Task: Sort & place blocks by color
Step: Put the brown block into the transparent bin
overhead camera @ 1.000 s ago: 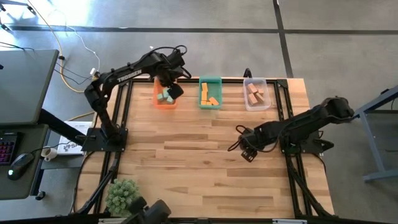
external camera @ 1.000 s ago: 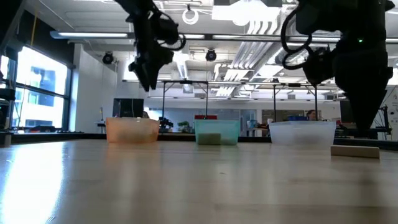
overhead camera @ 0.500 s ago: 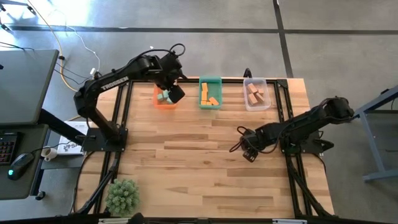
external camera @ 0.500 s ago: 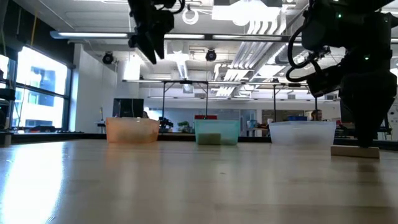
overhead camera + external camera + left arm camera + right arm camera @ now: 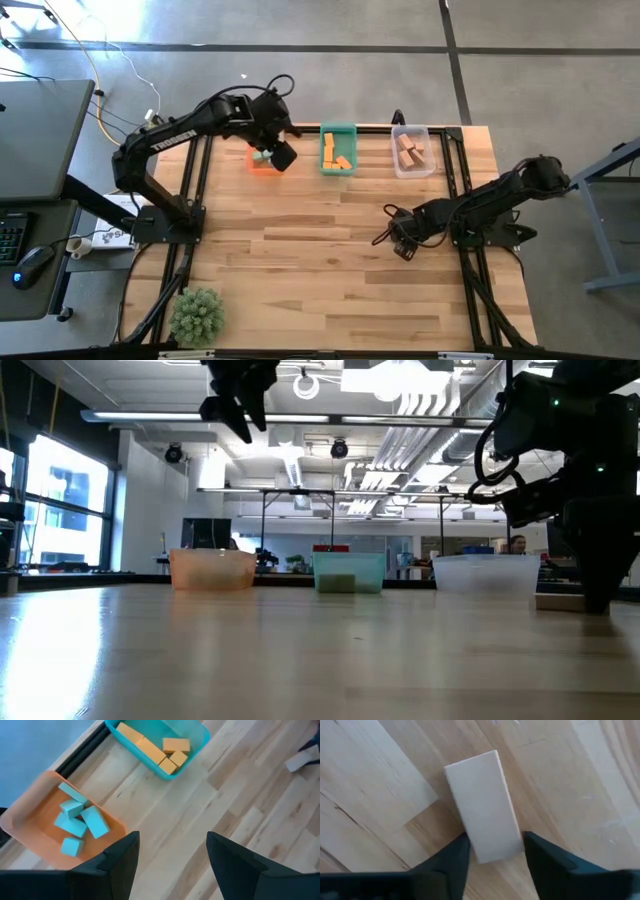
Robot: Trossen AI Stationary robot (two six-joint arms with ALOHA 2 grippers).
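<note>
One plain light-wood bar lies loose on the table; right gripper pinches its end for the clear bin, while left gripper hangs spread, empty.

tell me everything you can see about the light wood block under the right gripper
The light wood block is a plain, pale rectangular bar with clean edges and no paint, lying flat on the wooden table, alone and well short of the bins. The right gripper has its two dark fingers at either side of one end of the bar, at or near its long sides. Nothing else touches it.
</note>
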